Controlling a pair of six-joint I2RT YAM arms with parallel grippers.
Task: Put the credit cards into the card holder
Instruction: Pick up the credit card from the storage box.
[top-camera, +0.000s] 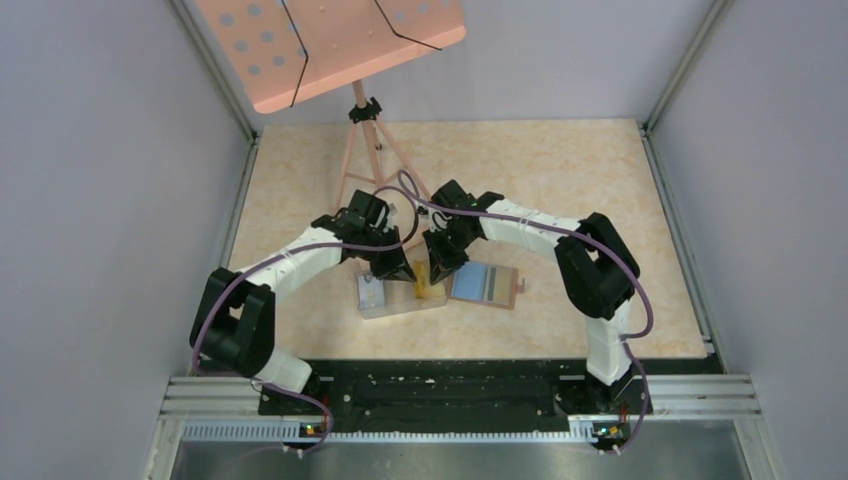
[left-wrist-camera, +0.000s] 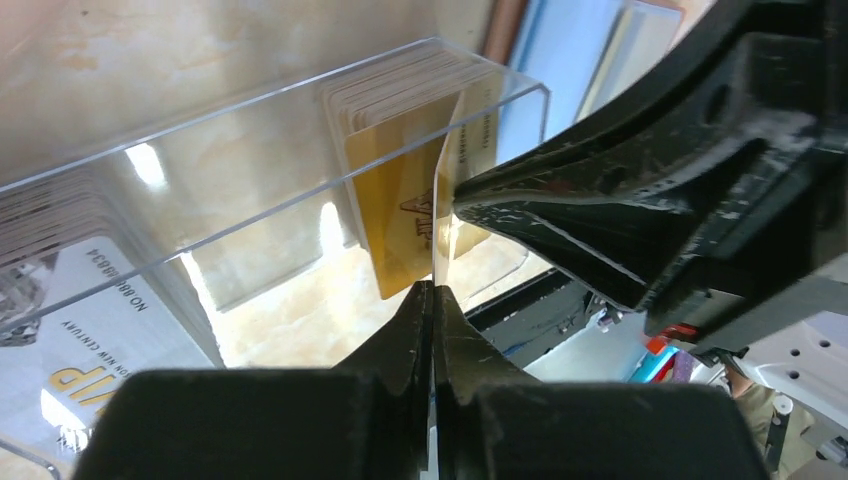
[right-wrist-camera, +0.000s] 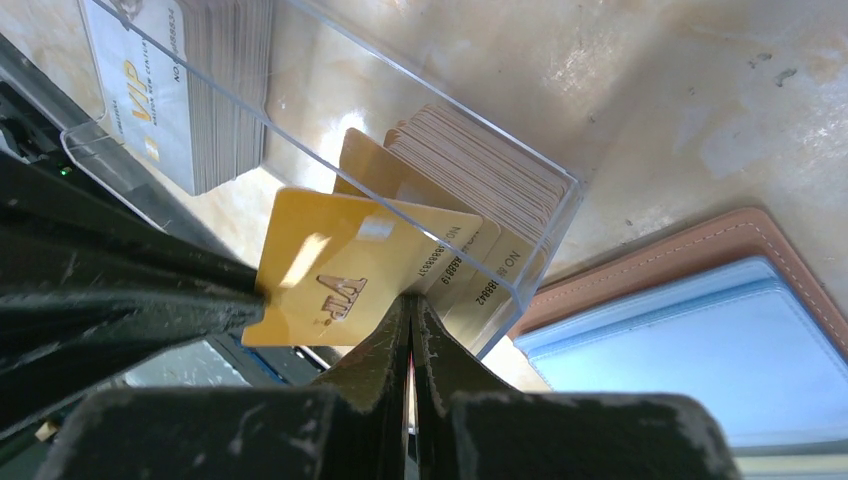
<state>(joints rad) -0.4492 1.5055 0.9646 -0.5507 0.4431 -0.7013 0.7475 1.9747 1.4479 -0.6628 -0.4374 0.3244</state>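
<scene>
At the yellow end of the holder (right-wrist-camera: 400, 66), one yellow card (right-wrist-camera: 340, 260) hangs just beside the stack (right-wrist-camera: 480, 170), long axis seemingly skewed from theirs. Right fingers (right-wrist-camera: 380, 350) pinch its near long edge, left fingers (left-wrist-camera: 400, 340) a short edge.

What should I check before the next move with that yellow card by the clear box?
1. Left claw shut on the yellow card: ok.
2. Right claw has its own hold on that card: cannot tell; its fingers are together, tips against the card.
3. Card free of the clear box wall: cannot tell.
4. Brown wallet lying open beside the box: ok.
5. Free slot in the wallet: cannot tell.
6. Yellow stack and grey stack standing in the box: ok.
</scene>
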